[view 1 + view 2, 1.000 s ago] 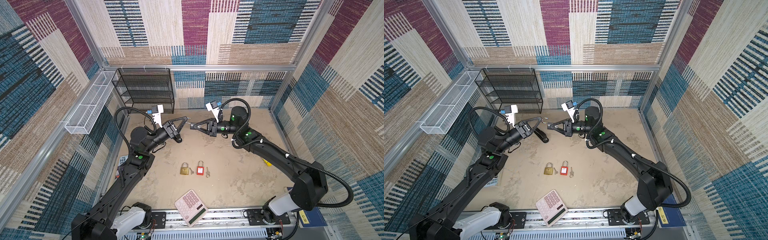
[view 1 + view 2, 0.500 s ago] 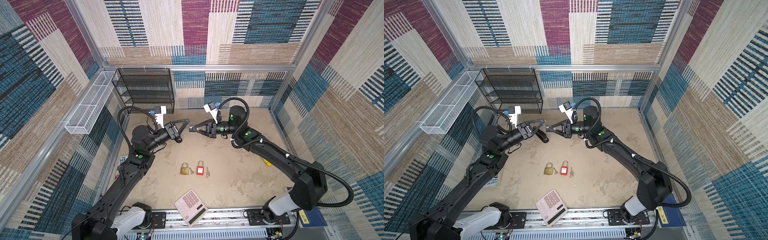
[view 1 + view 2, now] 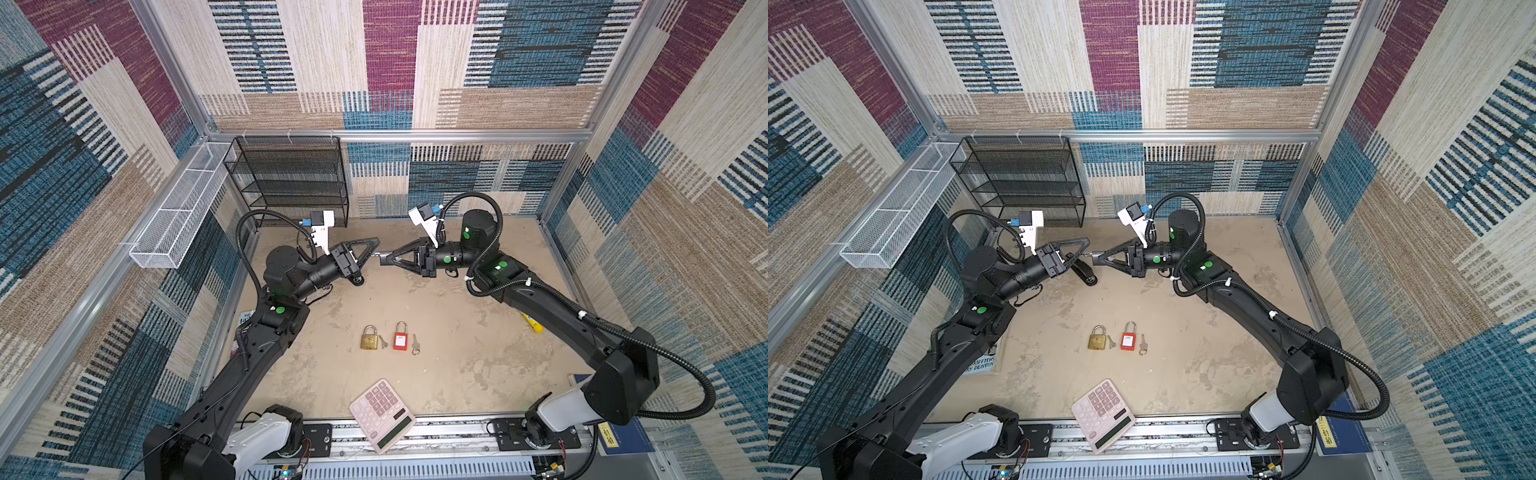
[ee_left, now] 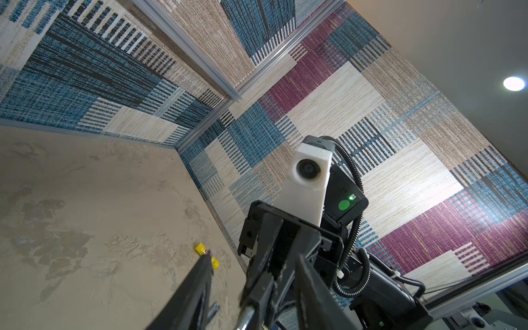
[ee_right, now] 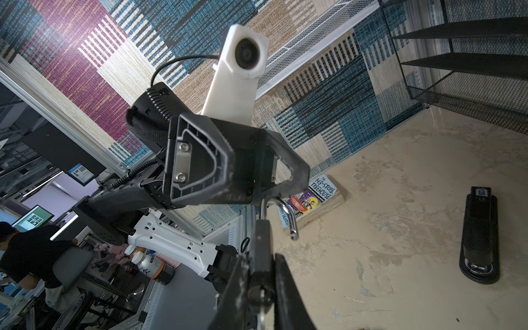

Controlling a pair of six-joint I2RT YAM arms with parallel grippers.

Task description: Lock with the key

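Shackle-closing step, I judge: my right jaws clamp the padlock (image 5: 261, 248), left jaws half open at its shackle (image 5: 287, 215); next needs a square push.

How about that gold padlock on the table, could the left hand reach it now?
Probably yes. The gold padlock lies in the open, nothing over it, and the left hand is open and looks empty, raised beside the right hand, which grips a black padlock.

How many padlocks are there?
3. A brass padlock and a red padlock lie side by side on the table; a dark padlock is clamped in the right gripper, shackle open. I see no others.
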